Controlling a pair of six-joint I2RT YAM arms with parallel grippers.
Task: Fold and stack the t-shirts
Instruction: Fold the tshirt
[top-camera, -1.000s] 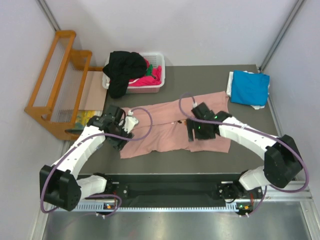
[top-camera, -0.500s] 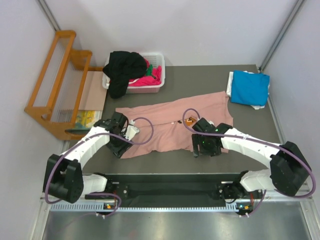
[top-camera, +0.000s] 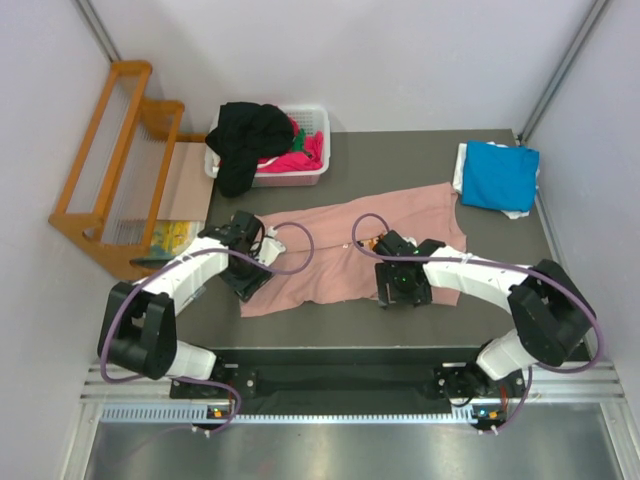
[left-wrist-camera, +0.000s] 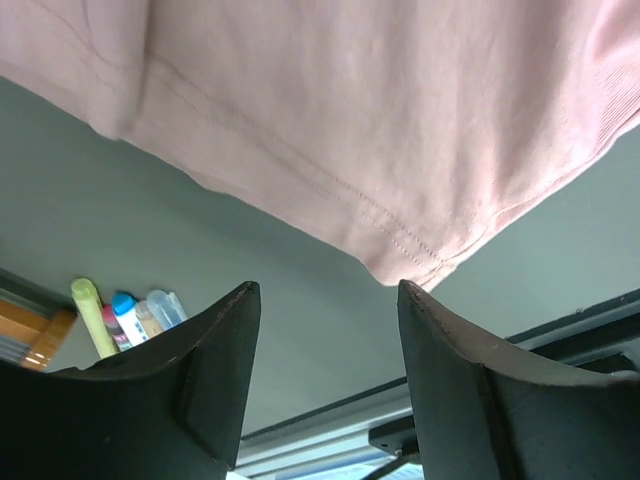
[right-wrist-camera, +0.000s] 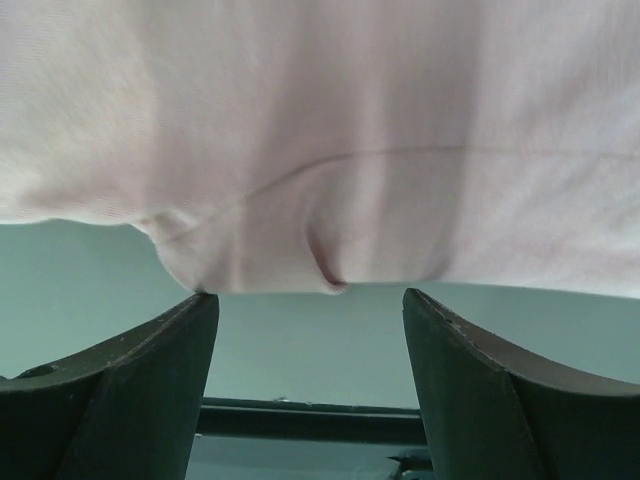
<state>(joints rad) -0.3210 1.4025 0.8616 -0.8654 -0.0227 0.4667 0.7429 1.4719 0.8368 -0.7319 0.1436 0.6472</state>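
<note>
Grey table (top-camera: 400, 160) between pale walls, wooden rack (top-camera: 110, 160) off the far left corner; white basket (top-camera: 318, 122) at the far edge, left of centre, black shirt (top-camera: 245, 140) slumped over its left rim, magenta (top-camera: 295, 160) and green (top-camera: 300, 135) cloth inside it; blue shirt (top-camera: 500, 175) folded at the far right corner on something white (top-camera: 462, 165).

Pink shirt (top-camera: 340, 250) spread flat mid-table, running from near left up to far right, small dark-orange print near its middle; that's the one I'm on.

My left gripper (top-camera: 248, 272) is low at the shirt's left end; from the wrist, left gripper (left-wrist-camera: 325, 292) jaws apart, nothing between them, the stitched hem of the pink shirt (left-wrist-camera: 380, 120) just ahead, its corner close to one fingertip (left-wrist-camera: 425, 310); bare table below, a few coloured tubes (left-wrist-camera: 120, 315) at the left edge.

My right gripper (top-camera: 395, 285) sits at the shirt's near edge, right of centre; wrist view, right gripper (right-wrist-camera: 308, 298) jaws wide, gripping nothing; pink shirt (right-wrist-camera: 330, 130) fills the top, a puckered hem fold just beyond the gap.
</note>
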